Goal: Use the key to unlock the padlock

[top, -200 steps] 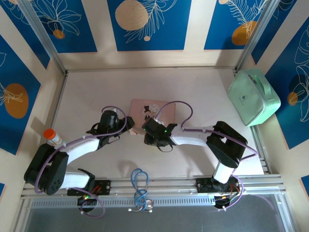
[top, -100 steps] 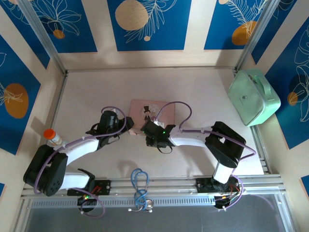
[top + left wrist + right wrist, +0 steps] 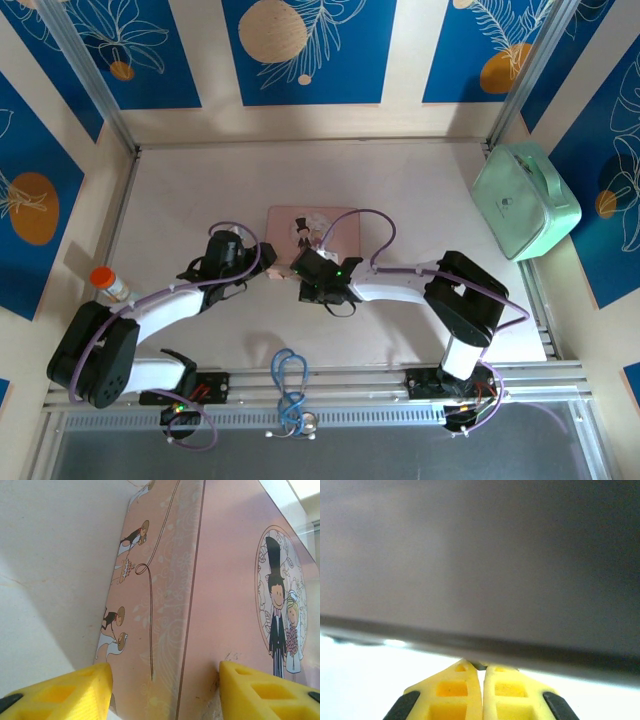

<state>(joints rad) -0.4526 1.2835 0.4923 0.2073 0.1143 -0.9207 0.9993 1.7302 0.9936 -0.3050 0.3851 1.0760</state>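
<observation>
Tabletop [image 3: 200, 190], green case [image 3: 525, 200] off at the right side, pink tin [image 3: 286, 219] in the middle with both arms at it.
Left fingers [image 3: 65, 690] apart, straddling tin's edge, one by side wall, one over lid; cannot tell if gripping. Right fingers [image 3: 455, 695] clenched tip to tip at tin's near edge, under a dark blurred surface. Padlock too small or hidden to place.
</observation>
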